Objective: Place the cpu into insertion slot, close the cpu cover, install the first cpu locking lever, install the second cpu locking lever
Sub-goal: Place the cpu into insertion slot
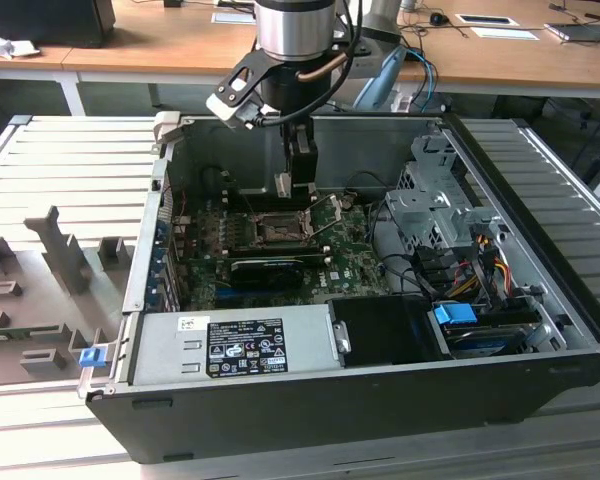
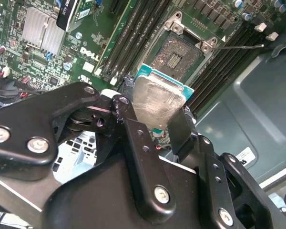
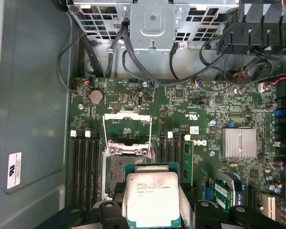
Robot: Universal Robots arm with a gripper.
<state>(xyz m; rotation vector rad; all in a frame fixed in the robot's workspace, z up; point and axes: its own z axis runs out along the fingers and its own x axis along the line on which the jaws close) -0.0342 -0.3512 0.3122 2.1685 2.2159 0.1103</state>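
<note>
The square, brushed-silver cpu (image 2: pixel 157 95) is gripped by its edges in the black gripper (image 2: pixel 154 109), held seemingly just above the dark, metal-rimmed insertion slot (image 2: pixel 178 57).

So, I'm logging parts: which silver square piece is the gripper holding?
The smooth cpu, pinched in the gripper near the insertion slot; the finned heatsink sits on the motherboard.

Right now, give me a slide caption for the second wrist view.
Gripper holding the chip short of the open socket on the green motherboard.
</note>
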